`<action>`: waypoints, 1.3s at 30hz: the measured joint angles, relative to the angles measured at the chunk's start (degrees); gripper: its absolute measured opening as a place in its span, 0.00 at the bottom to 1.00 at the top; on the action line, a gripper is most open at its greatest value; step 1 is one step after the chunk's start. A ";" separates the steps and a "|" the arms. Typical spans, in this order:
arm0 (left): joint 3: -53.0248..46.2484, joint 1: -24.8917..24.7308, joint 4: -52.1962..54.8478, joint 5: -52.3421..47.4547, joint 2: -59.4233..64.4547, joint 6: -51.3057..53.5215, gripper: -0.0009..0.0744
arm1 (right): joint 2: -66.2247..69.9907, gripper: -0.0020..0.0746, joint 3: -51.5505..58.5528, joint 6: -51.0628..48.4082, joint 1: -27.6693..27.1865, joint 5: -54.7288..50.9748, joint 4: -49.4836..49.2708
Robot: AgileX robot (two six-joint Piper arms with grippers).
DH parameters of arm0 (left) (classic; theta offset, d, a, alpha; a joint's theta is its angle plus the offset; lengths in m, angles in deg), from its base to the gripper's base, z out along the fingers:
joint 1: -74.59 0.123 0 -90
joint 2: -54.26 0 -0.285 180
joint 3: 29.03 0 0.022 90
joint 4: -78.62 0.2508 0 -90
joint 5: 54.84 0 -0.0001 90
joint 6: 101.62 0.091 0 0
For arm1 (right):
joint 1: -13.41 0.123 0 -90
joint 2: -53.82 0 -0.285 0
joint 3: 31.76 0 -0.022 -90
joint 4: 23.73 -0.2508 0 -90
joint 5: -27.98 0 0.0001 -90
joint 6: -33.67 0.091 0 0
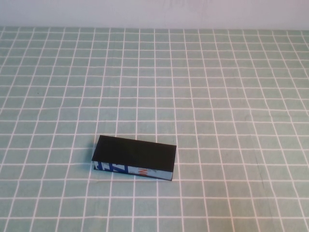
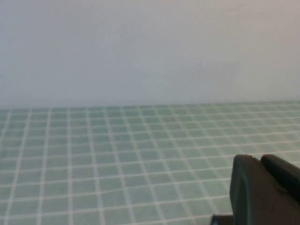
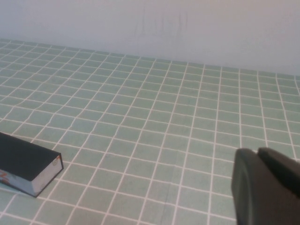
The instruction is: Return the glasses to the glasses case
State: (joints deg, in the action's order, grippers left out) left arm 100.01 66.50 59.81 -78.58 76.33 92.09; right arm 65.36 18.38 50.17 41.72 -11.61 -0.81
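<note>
The glasses case (image 1: 135,153) lies on the green checked tablecloth, a little left of the middle and near the front. Its black lid is down, and its white-and-blue front side with an orange mark faces me. One end of it shows in the right wrist view (image 3: 26,163). The glasses are not in view. Neither arm shows in the high view. My left gripper (image 2: 259,160) is shut and empty above bare cloth. My right gripper (image 3: 257,153) is shut and empty, well to the right of the case.
The green cloth with white grid lines (image 1: 217,96) covers the whole table. A plain white wall (image 1: 154,12) stands along the far edge.
</note>
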 joint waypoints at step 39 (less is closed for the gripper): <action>-27.49 -0.02 29.34 2.85 -14.82 -25.11 0.01 | 0.00 0.01 0.00 0.00 0.00 -0.10 0.00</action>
State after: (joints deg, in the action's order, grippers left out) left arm 72.51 66.47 89.15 -75.73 61.51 66.98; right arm 65.36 18.38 50.17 41.72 -11.71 -0.81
